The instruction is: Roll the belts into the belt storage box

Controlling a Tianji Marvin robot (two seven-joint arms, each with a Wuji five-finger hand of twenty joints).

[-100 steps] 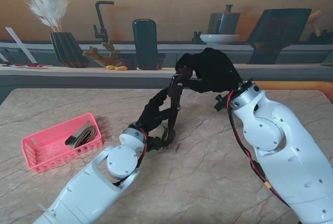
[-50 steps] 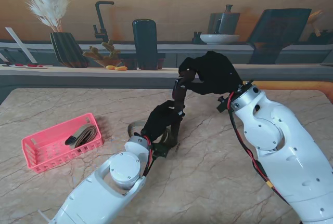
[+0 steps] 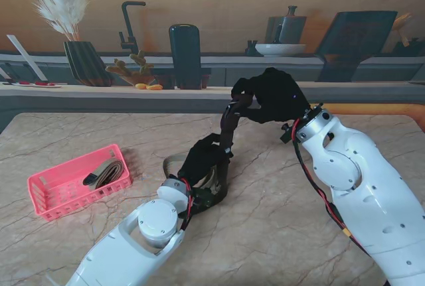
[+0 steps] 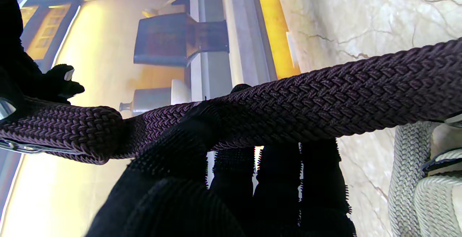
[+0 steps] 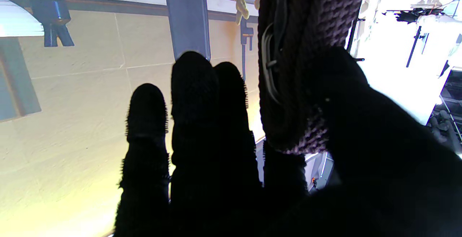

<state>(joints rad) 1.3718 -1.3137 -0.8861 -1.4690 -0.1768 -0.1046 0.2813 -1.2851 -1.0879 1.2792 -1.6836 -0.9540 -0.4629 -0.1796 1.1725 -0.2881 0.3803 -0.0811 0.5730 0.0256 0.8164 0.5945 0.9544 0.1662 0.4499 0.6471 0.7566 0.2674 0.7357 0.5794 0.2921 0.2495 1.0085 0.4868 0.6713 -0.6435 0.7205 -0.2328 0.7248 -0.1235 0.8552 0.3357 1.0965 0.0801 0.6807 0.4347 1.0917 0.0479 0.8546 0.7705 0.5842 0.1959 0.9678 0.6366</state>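
A dark purple braided belt hangs stretched above the table between my two black-gloved hands. My right hand is raised and pinches the belt's buckle end between thumb and fingers. My left hand grips the belt lower down; in the left wrist view the belt crosses over its fingers. A beige belt lies on the table beside the left hand, also seen as pale webbing. The pink storage box at the left holds one rolled belt.
The marble table runs to a raised back ledge. On the counter behind it stand a vase with pampas grass, a faucet, a dark container and a bowl.
My left hand has slid nearer to me along the belt, and its forearm has swung right. The right hand has shifted slightly right, keeping the buckle end up.
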